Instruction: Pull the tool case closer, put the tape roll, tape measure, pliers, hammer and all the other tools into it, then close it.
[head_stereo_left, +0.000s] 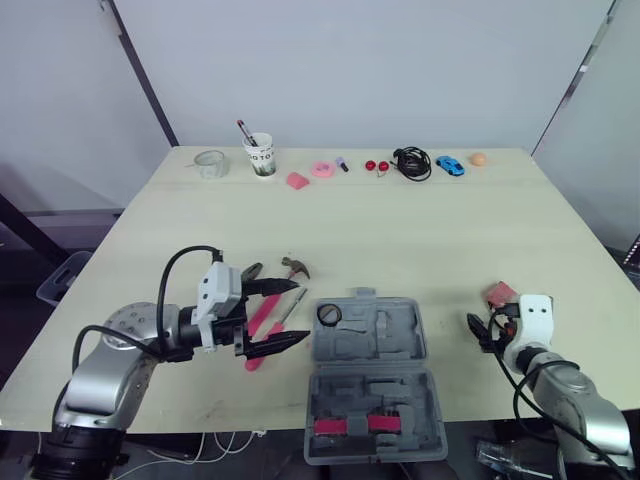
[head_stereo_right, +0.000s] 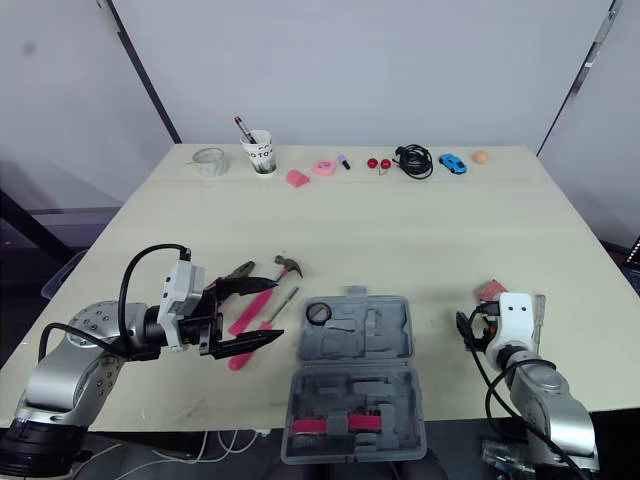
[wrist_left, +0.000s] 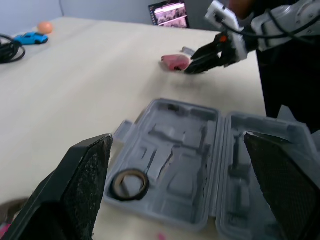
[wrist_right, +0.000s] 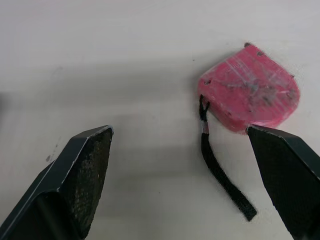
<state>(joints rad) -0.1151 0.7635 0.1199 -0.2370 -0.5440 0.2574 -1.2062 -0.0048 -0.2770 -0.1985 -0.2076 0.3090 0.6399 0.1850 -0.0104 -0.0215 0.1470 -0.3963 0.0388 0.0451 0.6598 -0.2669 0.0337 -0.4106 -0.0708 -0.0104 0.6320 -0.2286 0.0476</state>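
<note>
The case (head_stereo_left: 370, 372) is laid open, roll (head_stereo_left: 329, 314) inside; the left end effector (head_stereo_left: 300, 312) is held open beside the hammer (head_stereo_left: 295, 267), the right end effector (wrist_right: 179, 130) beside the tape measure (wrist_right: 250, 97).

Near the front edge: one open grey tool case (head_stereo_left: 365, 375), one tape roll (head_stereo_left: 329, 314) lying in it, one hammer (head_stereo_left: 295, 267), one pair of pliers (head_stereo_left: 251, 272), one screwdriver (head_stereo_left: 288, 309) and one pink tape measure (head_stereo_left: 499, 293). Along the far edge: one clear round container (head_stereo_left: 210, 163), one paper cup (head_stereo_left: 260, 156) with one pen (head_stereo_left: 242, 130) in it, two pink pieces (head_stereo_left: 297, 181) (head_stereo_left: 322, 169), two red balls (head_stereo_left: 370, 165) (head_stereo_left: 383, 166). Also there: one coil of black cable (head_stereo_left: 412, 162), one blue toy car (head_stereo_left: 450, 165), one orange ball (head_stereo_left: 478, 158).
</note>
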